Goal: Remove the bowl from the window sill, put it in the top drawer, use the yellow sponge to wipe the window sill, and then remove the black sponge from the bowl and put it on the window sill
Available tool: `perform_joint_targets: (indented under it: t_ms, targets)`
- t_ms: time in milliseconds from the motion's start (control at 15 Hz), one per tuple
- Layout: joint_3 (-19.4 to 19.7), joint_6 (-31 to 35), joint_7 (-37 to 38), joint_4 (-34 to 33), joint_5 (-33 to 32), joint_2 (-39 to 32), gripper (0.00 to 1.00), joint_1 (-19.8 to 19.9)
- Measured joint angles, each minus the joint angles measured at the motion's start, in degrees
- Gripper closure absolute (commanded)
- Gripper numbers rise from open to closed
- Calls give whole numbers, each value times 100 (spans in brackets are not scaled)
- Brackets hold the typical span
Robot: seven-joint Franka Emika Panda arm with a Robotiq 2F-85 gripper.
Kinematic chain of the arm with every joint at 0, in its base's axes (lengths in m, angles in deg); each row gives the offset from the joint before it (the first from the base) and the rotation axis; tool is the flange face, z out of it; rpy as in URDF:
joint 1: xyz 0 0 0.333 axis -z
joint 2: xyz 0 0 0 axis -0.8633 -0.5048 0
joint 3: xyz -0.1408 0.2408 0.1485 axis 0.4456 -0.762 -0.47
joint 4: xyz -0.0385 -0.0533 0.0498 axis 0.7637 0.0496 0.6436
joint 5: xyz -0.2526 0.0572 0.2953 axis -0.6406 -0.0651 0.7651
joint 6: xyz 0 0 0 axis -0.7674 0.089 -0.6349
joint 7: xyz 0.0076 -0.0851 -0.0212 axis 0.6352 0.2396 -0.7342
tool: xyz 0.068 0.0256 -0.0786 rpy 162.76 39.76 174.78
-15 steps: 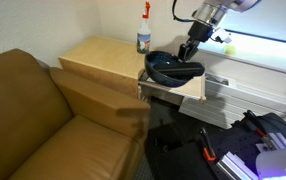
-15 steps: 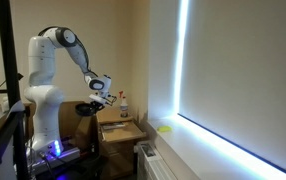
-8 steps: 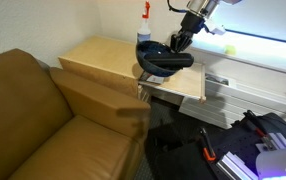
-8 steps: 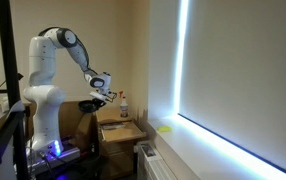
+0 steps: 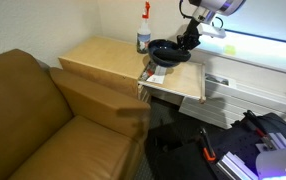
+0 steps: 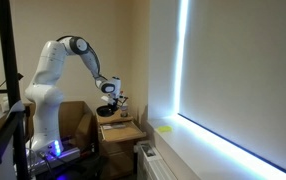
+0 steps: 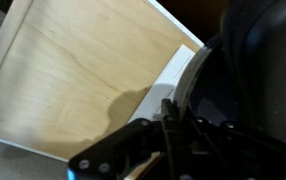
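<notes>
The bowl (image 5: 168,51) hung in the air in the upper middle of an exterior view, dark blue and roughly level, clear of every surface. The gripper (image 5: 186,44) had clamped its jaws on the bowl's right-hand rim and came down to it from the top of the frame. Just left of the bowl stood a spray bottle (image 5: 143,38) with a red top; we could not tell whether the two touched. Below the bowl, the top drawer (image 5: 183,88) stood pulled out from the light wooden cabinet (image 5: 98,58), its pale tray showing in the middle of the frame. The window sill (image 5: 268,48) ran as a bright white band along the upper right. A brown sofa (image 5: 33,120) filled the lower left.

In the exterior view from farther off, the white arm (image 6: 58,65) reached from the left of the frame to the bowl (image 6: 107,111), which showed as a small dark shape above the cabinet (image 6: 120,131). The yellow sponge (image 6: 165,127) lay on the window sill (image 6: 223,150), right of centre and well apart from the bowl.

In the wrist view, the bowl (image 7: 258,80) filled the right side as a dark curved mass. The gripper (image 7: 173,150) held it from the bottom edge, over the light wood surface (image 7: 83,70) at the upper left. The bowl's inside was too dark for us to see what lay in it.
</notes>
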Motion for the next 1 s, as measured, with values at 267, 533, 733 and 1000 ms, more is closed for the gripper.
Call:
perform_joint_targets:
  t_ms: [267, 533, 733, 1000]
  targets:
    - [28, -327, 313, -318, -96, -258, 98, 115]
    - [-4, -325, 322, -225, -406, -476, 98, 120]
    - [-170, -323, 197, -61, -433, -607, 98, 127]
    - [-611, -171, -259, 59, -241, -510, 98, 275]
